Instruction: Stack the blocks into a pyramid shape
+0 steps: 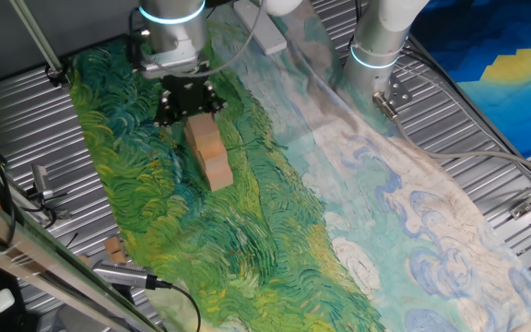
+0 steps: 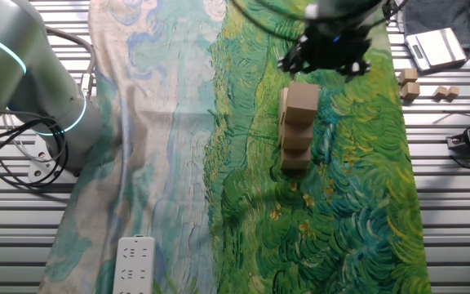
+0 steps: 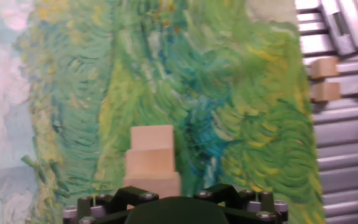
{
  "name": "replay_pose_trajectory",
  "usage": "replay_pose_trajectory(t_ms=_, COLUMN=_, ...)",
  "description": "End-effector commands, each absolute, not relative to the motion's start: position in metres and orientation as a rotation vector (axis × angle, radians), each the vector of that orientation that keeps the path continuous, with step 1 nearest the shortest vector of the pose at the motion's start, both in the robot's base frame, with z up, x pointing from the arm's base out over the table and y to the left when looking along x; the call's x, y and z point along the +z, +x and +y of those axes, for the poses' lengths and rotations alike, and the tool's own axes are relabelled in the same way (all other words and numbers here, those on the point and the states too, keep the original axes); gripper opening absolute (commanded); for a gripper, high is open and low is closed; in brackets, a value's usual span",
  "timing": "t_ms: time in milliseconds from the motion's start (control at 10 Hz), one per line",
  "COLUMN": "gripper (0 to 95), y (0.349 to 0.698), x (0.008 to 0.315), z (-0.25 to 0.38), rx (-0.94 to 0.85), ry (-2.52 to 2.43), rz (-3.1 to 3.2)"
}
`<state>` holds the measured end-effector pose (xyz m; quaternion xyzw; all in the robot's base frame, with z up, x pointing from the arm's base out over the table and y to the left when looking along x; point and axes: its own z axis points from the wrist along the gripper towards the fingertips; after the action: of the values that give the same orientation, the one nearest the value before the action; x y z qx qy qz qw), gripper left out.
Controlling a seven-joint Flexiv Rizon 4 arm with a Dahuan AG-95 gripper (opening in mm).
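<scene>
Hovering just above the stacked blocks (image 2: 299,124), my gripper (image 2: 326,55), its fingers wide apart, tan cubes piled on the green painted cloth (image 2: 349,204), spare cubes (image 2: 408,83) off on the metal table (image 2: 455,188)

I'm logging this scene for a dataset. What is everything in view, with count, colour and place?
blocks: several visible in one stack, exact count unclear, light tan, on the green part of the cloth below the hand.
spare wood pieces: a few, tan, on the metal table beside the cloth.
cloth: one, painted green, yellow and pale blue, covering the table.
power strip: one, white, at the cloth's pale edge.
table: one, ribbed grey metal.
second arm: one, white-grey, idle beside the cloth.
hand: one, black, just above the stack; fingers wide apart.
</scene>
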<state>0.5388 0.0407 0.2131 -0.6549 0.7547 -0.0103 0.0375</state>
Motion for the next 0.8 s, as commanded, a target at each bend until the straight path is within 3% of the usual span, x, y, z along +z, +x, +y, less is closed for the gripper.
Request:
replay_pose_trajectory(t_ms=100, gripper=0.0, y=0.554, x=0.213, z=0.047, rx=-0.06, ry=-1.984, rz=2.351)
replay_pose_trajectory(t_ms=800, gripper=0.0, y=0.623, x=0.173, z=0.061, rx=-0.107, ry=-2.003, rz=2.348)
